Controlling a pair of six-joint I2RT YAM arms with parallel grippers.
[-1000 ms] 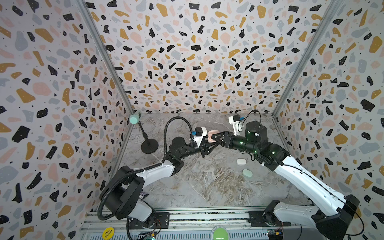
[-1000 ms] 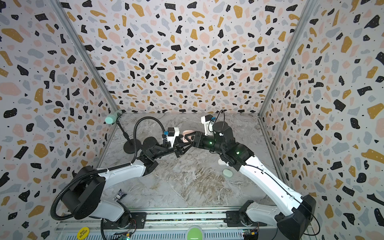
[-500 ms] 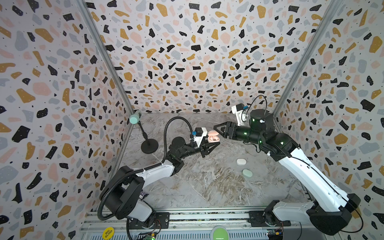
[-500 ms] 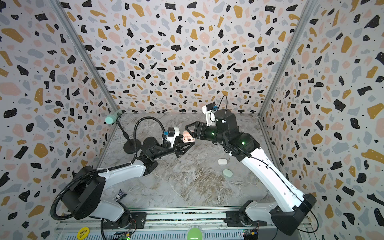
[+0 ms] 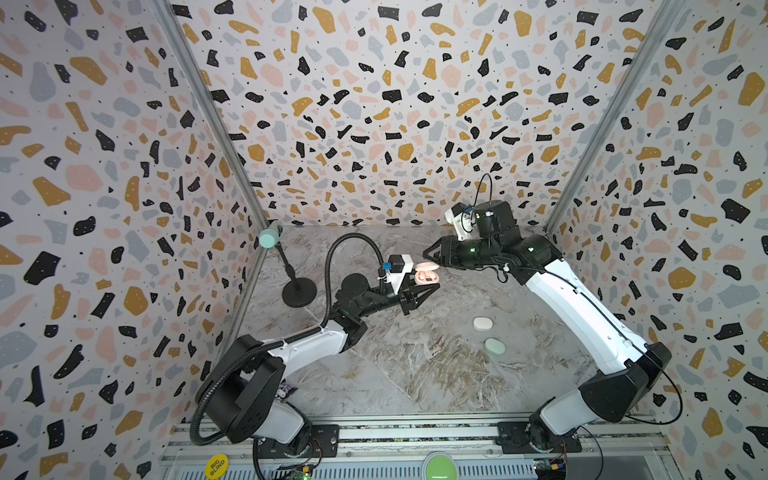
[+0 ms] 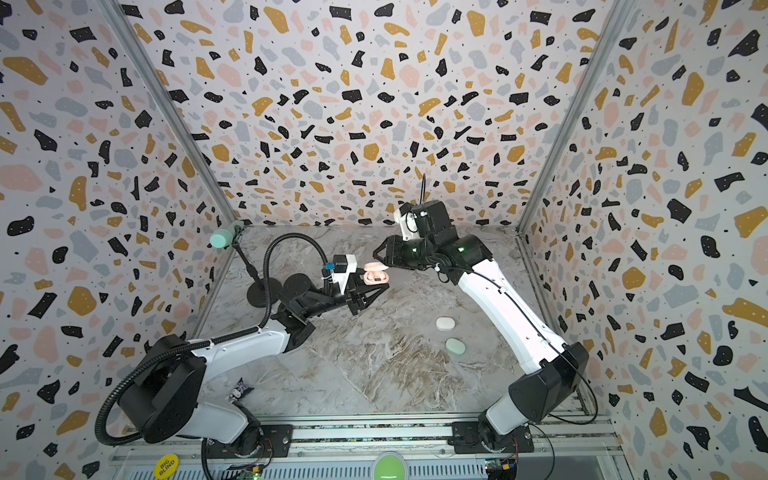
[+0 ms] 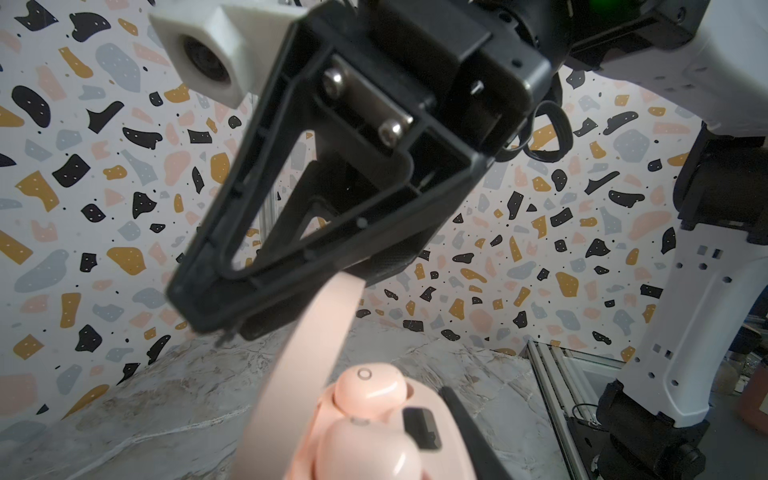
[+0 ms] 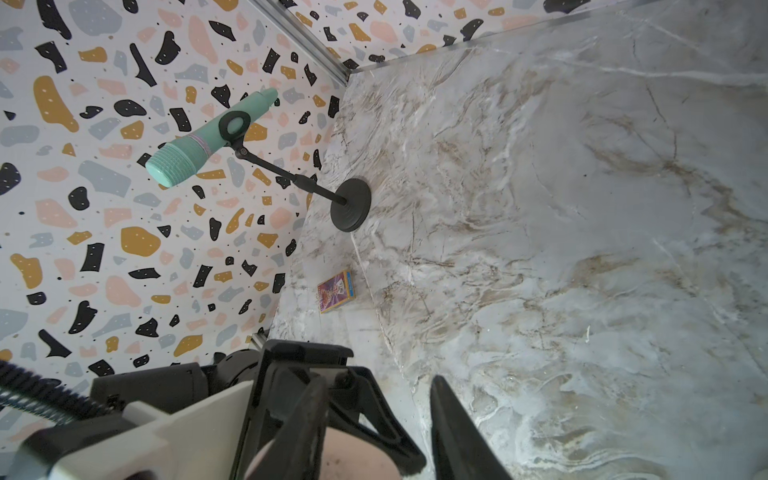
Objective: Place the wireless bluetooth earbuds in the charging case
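Note:
My left gripper (image 5: pixel 430 283) is shut on an open pale pink charging case (image 5: pixel 427 275), held above the marble floor in both top views. In the left wrist view two pink wireless earbuds (image 7: pixel 368 386) (image 7: pixel 370 453) sit in the case (image 7: pixel 424 395), its lid (image 7: pixel 307 353) stands up, and one black finger (image 7: pixel 465 419) presses its side. My right gripper (image 5: pixel 430 254) hovers just above and behind the lid, and the lid's top edge reaches its fingers. In the right wrist view the right gripper (image 8: pixel 378 382) is open, with the pink lid and a black finger of the left gripper showing between its fingers.
A closed white case (image 5: pixel 483 323) and a closed mint green case (image 5: pixel 494 345) lie on the floor right of centre. A mint microphone (image 5: pixel 270 237) on a black stand (image 5: pixel 299 293) is at the back left. A small card box (image 8: pixel 336 291) lies near the left wall.
The right gripper has drawn back from the pink case; its jaws spread, then narrowed. The left gripper and case have stayed put.

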